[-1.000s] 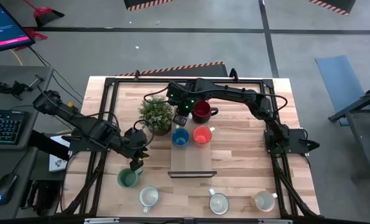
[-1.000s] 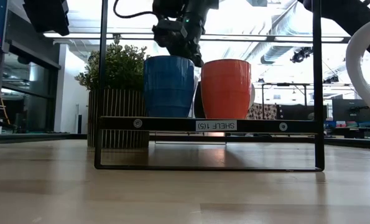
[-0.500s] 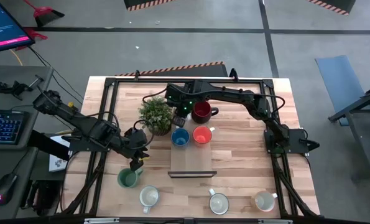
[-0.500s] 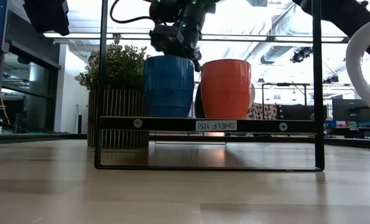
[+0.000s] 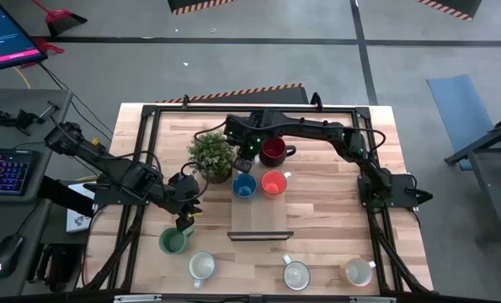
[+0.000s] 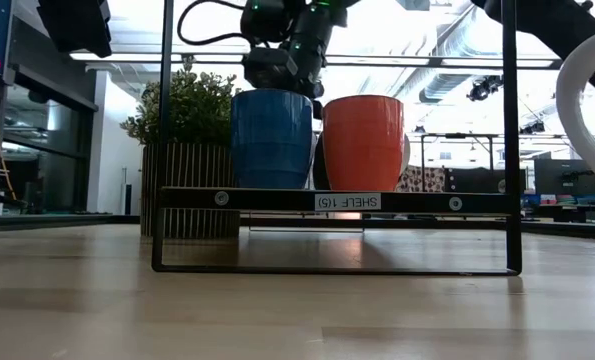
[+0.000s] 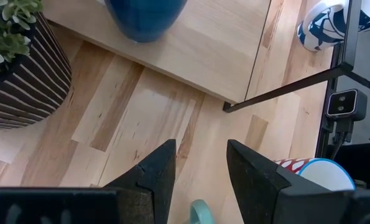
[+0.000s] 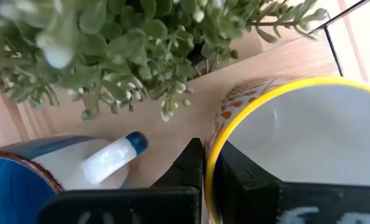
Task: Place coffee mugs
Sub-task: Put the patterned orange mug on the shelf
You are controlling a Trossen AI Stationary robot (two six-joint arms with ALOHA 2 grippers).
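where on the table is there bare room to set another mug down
Bare wood lies right of the orange mug, toward the right arm's base, and between the shelf and the front white mugs. Crowded: around the plant and dark red mug.

The right gripper (image 6: pixel 285 68) sits lower above the blue mug (image 6: pixel 271 139) than a second ago.

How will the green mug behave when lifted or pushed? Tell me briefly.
The green mug looks like glazed ceramic: probably rigid, slick, chippable. It stands upright and looks squat, so a push likely slides rather than tips it.
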